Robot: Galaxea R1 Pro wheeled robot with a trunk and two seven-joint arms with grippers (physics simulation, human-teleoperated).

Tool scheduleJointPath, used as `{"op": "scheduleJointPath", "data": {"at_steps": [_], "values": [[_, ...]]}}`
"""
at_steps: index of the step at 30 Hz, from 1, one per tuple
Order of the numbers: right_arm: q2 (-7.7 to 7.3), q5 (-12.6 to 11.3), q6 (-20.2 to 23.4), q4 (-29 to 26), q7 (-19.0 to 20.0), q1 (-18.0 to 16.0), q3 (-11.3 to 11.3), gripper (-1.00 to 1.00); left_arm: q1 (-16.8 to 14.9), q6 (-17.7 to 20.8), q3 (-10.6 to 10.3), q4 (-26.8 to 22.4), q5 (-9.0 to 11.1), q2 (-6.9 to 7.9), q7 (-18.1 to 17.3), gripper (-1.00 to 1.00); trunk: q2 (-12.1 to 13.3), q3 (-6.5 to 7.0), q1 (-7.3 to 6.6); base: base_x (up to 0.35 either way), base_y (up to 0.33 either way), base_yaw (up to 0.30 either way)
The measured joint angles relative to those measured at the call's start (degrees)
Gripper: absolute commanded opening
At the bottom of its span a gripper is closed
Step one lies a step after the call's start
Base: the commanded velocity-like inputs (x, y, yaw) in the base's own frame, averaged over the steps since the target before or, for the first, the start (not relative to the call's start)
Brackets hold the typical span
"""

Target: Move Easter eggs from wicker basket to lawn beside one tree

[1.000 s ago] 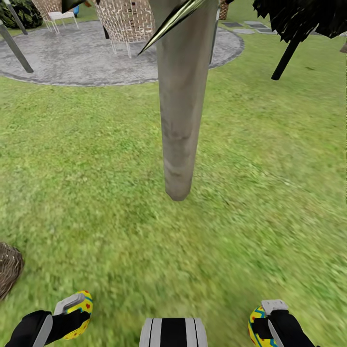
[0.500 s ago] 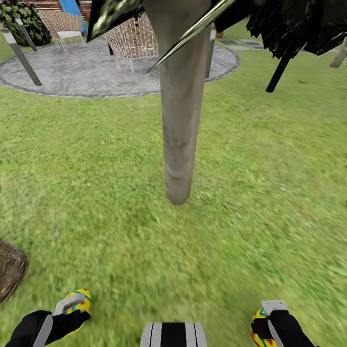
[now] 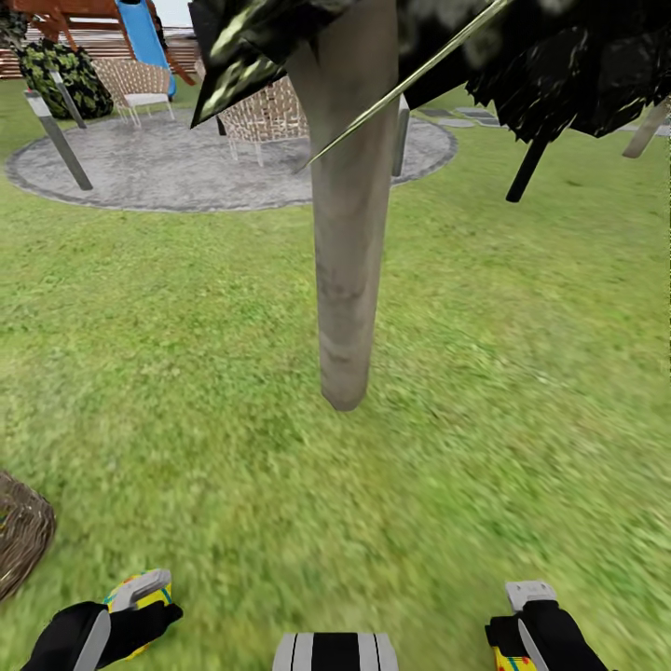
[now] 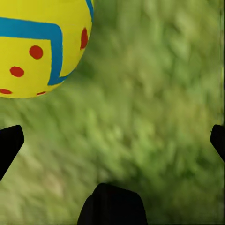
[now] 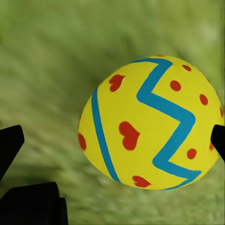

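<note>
Lawn (image 3: 522,391): wide green grass, covers most of head view; grey round paved area w/ wicker chairs lies beyond, not part of it. Tree (image 3: 347,280): pale straight trunk dead ahead, base meets grass at mid-frame, dark crown overhead. Wicker basket (image 3: 20,531): rim just visible at robot's left, well apart from trunk; contents can't be judged. Change vs 1 s ago: whole view has tilted up, more patio and crown in frame, eggs sit lower beneath the grippers, so camera moved, not the objects. Left gripper (image 3: 140,606): open and empty above an Easter egg (image 3: 140,592), per head view; left wrist view puts that egg (image 4: 40,44) off to one side of the fingers over grass, so it looks not held (judgement). Right gripper (image 3: 522,620): open and empty above second egg (image 5: 150,122) on the grass. Assessment: two eggs on the lawn, robot facing the chosen tree but short of it; set-down of these two done; third egg unaccounted.
</note>
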Motion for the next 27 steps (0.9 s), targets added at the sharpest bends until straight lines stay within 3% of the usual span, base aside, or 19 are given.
{"op": "scheduleJointPath", "data": {"at_steps": [27], "values": [[0.00,0.1,0.0,0.1,0.0,0.0,0.0,1.00,0.0,0.0,-0.1,0.1,-0.2,-0.45,0.2,1.00,0.4,5.99,-0.70,0.000,0.000,0.000]]}}
